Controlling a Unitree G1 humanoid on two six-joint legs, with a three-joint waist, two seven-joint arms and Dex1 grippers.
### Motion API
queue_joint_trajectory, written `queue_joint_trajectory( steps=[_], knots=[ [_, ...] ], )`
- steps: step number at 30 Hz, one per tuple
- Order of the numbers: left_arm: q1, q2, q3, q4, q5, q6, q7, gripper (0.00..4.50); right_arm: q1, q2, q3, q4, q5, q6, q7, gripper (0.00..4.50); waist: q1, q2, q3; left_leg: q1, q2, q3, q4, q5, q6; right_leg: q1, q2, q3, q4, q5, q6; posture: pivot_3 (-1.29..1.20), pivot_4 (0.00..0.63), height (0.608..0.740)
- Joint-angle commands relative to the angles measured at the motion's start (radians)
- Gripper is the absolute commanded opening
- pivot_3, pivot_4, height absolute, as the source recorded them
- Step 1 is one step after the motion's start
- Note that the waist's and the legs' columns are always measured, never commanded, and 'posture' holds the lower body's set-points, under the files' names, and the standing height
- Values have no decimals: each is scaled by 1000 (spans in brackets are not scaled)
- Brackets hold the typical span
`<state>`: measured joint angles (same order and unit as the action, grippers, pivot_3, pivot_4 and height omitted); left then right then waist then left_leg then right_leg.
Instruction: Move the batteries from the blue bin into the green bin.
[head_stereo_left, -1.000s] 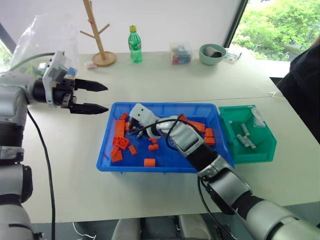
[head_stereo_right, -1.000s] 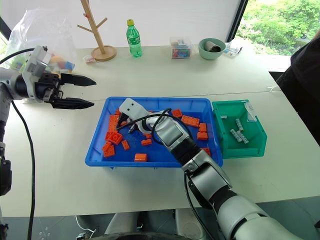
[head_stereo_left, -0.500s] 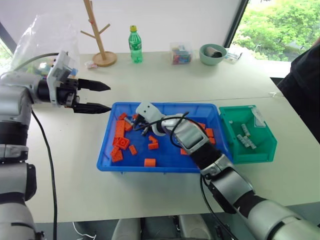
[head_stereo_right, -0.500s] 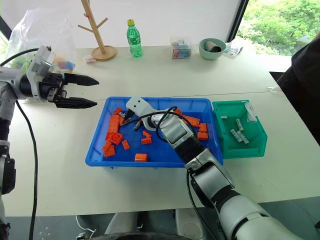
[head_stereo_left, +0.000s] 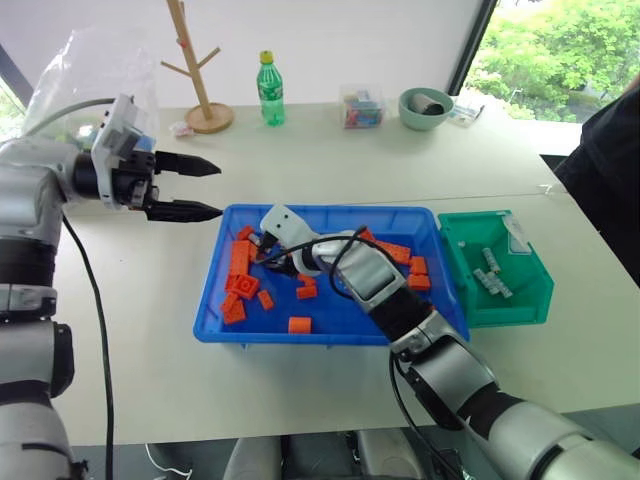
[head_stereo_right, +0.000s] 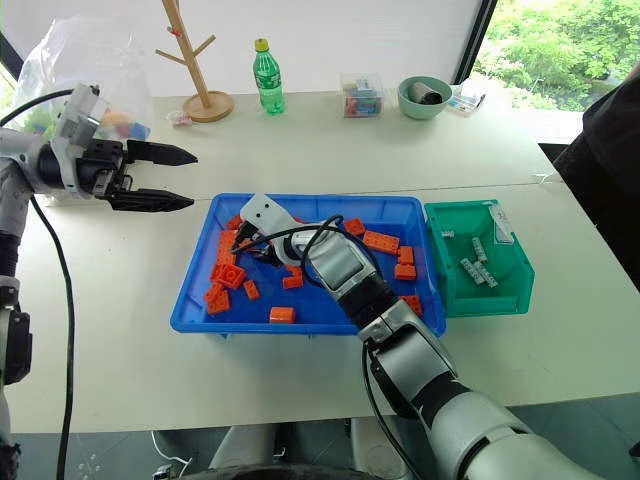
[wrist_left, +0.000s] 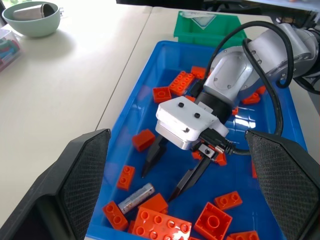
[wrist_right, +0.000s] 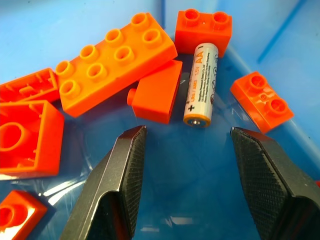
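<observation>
The blue bin (head_stereo_left: 300, 338) lies in the middle of the table with many orange bricks (head_stereo_left: 240, 260) in it. My right gripper (wrist_right: 187, 131) reaches into its left part, open, nothing between its fingers. A silver AA battery (wrist_right: 200, 85) lies just past the fingertips, among orange bricks; it also shows in the left wrist view as a battery (wrist_left: 136, 197) close to the right gripper (wrist_left: 167, 175). The green bin (head_stereo_left: 545, 290) stands against the blue bin's right side and holds several batteries (head_stereo_left: 492, 272). My left gripper (head_stereo_left: 215, 189) hovers open to the left of the blue bin, above the table.
Along the table's far side stand a wooden branch stand (head_stereo_left: 200, 70), a green bottle (head_stereo_left: 269, 90), a clear box (head_stereo_left: 360, 108) and a pale-green bowl (head_stereo_left: 425, 108). A plastic bag (head_stereo_left: 80, 70) is at the far left. A person (head_stereo_left: 610, 170) is at the right edge.
My right gripper's fingers have spread from shut to open over the bricks. The left arm has stayed where it was.
</observation>
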<state>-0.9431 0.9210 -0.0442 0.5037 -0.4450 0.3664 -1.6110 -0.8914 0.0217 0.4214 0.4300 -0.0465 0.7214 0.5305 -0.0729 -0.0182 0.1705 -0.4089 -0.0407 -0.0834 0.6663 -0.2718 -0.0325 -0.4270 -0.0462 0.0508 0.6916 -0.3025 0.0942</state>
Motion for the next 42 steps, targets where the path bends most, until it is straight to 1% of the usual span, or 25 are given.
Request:
queue_joint_trajectory(
  steps=[1, 9, 17, 22, 27, 31, 34, 35, 37, 38, 42],
  knots=[
    [-12, 25, 32, -28, -10, 1, -3, 4500, -21, 9, -2, 34, -21, -61, -10, 2707, 0, 0, 0, 0, 0, 0, 0, 0, 0, 0, 0, 0, 0, 0, 0, 0, 150, 736],
    [-1, 36, 44, -54, -14, 16, -3, 4500, -60, 10, -19, 162, -43, -188, -18, 2707, 0, 0, 0, 0, 0, 0, 0, 0, 0, 0, 0, 0, 0, 0, 0, 0, 150, 736],
    [19, 58, 37, -81, -20, 28, -3, 4500, -68, 43, -26, 204, -39, -220, -15, 2707, -4, 0, 0, 1, 0, 0, 0, 0, -1, 0, 0, 0, 1, 0, 0, 0, 150, 736],
    [45, 110, -11, -81, -25, -9, -3, 4500, -79, 56, -50, 231, -42, -228, -39, 2707, -7, 0, 0, 1, 0, 0, 0, 0, -1, 0, 0, 0, 1, 0, 0, 0, 150, 736],
    [78, 182, -91, -63, -26, -93, -3, 4500, -82, 48, -67, 252, -45, -239, -49, 2707, -6, 0, 0, 1, 0, 0, 0, 1, -1, 0, 0, 0, 1, 0, 0, 0, 150, 736],
    [69, 198, -121, -41, -40, -111, -3, 4500, -82, 46, -71, 257, -46, -242, -50, 2707, -2, 0, 0, 1, 0, -1, 0, 1, -1, 0, 0, 0, 1, 1, -1, 0, 150, 736],
    [76, 222, -151, -43, -58, -126, -3, 4500, -81, 47, -71, 258, -47, -245, -48, 1992, -1, 0, 0, 1, 0, -1, 0, 1, -1, 0, 0, 0, 1, 1, -1, 0, 150, 736],
    [74, 223, -154, -40, -61, -129, -3, 4500, -80, 46, -71, 257, -47, -245, -47, 1577, -1, 0, 0, 1, 0, -1, 0, 1, -1, 0, 1, 0, 1, 1, -1, 0, 150, 736],
    [69, 220, -155, -30, -63, -135, -3, 4500, -78, 46, -71, 257, -48, -247, -46, 527, 0, 0, 0, 1, 0, 0, 0, 1, -1, 0, 1, 0, 1, 1, -1, 0, 150, 736],
    [65, 215, -153, -25, -62, -138, -3, 4500, -76, 45, -70, 253, -48, -246, -45, 78, 0, 0, 0, 1, 0, -1, 0, 1, -1, 0, 1, 0, 1, 1, -1, 0, 150, 736],
    [53, 201, -150, -25, -72, -128, -3, 4500, -63, 33, -64, 209, -52, -211, -38, 75, 0, 0, 0, 1, 0, 0, 0, 1, -1, 0, 1, 0, 1, 1, -1, 0, 150, 736]
  ],
)
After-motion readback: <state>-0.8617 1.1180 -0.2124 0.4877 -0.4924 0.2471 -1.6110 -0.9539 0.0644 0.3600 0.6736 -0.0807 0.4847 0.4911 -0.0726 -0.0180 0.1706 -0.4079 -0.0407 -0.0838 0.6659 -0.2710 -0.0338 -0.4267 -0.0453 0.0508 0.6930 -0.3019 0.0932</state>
